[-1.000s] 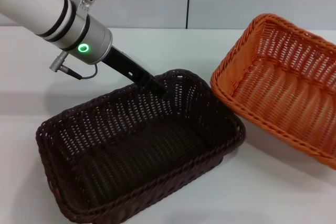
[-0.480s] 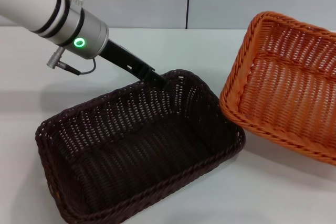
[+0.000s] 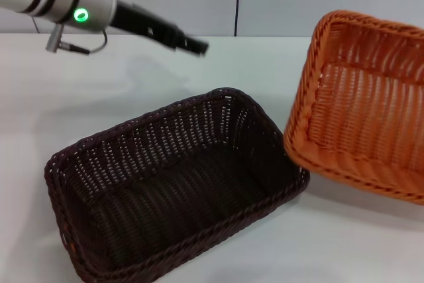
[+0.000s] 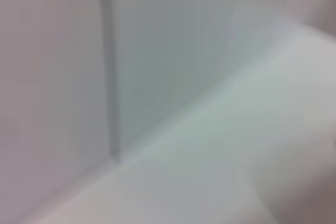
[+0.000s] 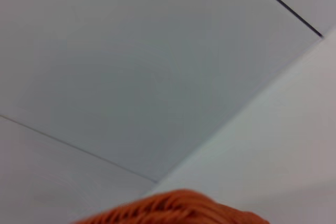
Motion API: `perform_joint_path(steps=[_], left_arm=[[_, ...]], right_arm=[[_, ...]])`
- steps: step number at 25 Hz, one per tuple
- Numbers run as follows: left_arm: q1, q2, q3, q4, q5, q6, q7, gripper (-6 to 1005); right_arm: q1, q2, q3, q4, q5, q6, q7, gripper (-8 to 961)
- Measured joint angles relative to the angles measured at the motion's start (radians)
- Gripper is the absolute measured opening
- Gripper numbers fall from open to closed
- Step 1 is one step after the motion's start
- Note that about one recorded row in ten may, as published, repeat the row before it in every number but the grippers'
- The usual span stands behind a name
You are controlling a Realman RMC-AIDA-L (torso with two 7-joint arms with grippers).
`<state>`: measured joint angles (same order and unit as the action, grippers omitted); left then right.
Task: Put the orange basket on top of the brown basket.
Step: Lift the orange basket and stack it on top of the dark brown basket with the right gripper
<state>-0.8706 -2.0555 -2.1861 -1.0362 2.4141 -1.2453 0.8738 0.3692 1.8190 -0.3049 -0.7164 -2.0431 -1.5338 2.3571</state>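
Just left of centre, the left gripper (image 3: 197, 47) hangs in the air above the white table (image 3: 218, 64), beyond the dark brown rectangular woven wicker basket (image 3: 173, 187); whether it is spread or closed cannot be told. The brown basket sits flat, near centre. To the right, the bright orange rectangular woven wicker basket (image 3: 361, 104) is tilted steeply, its lower edge touching or overlapping the brown basket's right rim.
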Motion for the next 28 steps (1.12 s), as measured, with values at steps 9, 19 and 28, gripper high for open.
perform_joint_path(steps=[9, 19, 28], left_arm=[[0.163, -0.001, 0.0, 0.014, -0.433, 0.349, 0.238, 844], [0.205, 0.0, -0.003, 0.063, -0.55, 0.381, 0.303, 844], [0.235, 0.0, -0.018, 0.151, -0.741, 0.411, 0.45, 844]], right_arm=[[-0.024, -0.001, 0.015, 0.0, 0.26, -0.046, -0.11, 353], [0.002, 0.0, 0.012, 0.006, 0.438, -0.055, -0.143, 325], [0.125, 0.067, -0.016, 0.054, 0.516, -0.113, -0.233, 318]])
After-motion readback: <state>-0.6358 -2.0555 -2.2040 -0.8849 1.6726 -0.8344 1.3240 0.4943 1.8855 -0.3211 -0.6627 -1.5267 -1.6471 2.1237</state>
